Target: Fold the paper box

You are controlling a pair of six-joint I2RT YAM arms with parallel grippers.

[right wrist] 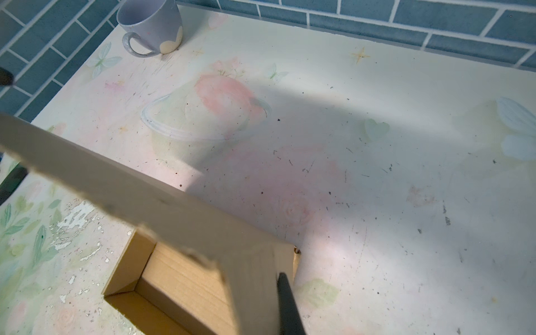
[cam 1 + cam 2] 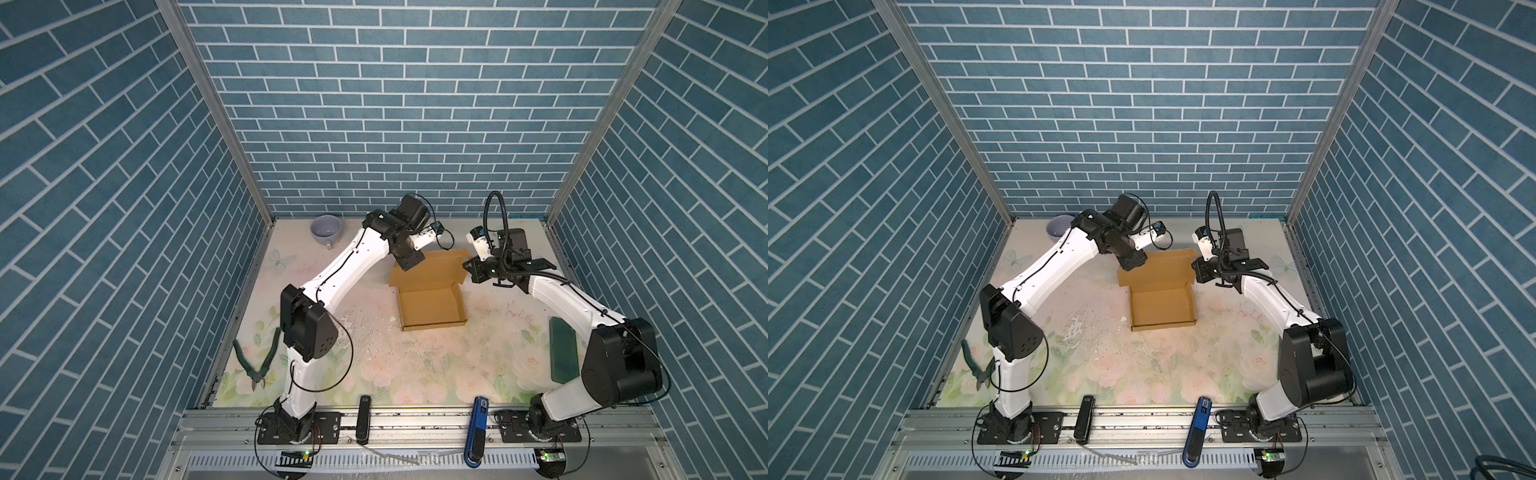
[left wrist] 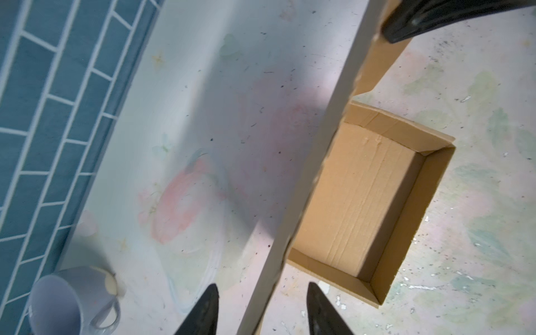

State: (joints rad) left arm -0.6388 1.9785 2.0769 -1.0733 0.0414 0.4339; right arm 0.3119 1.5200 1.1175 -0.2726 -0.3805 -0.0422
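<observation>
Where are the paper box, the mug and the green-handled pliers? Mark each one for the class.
paper box (image 2: 432, 307): in a top view, on the inside floor of its open tray.
mug (image 2: 326, 228): in a top view, on its inner hollow.
pliers (image 2: 257, 374): in a top view, on the joint where the handles meet.

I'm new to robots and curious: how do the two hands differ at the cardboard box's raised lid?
The left hand is open, its fingers straddling the edge of the lid with gaps either side; the right hand is shut, seemingly pinching the lid's side flap. The left hand sits at the lid's left end, the right hand at its right end. Both have black fingers and tend the same paper box.
</observation>
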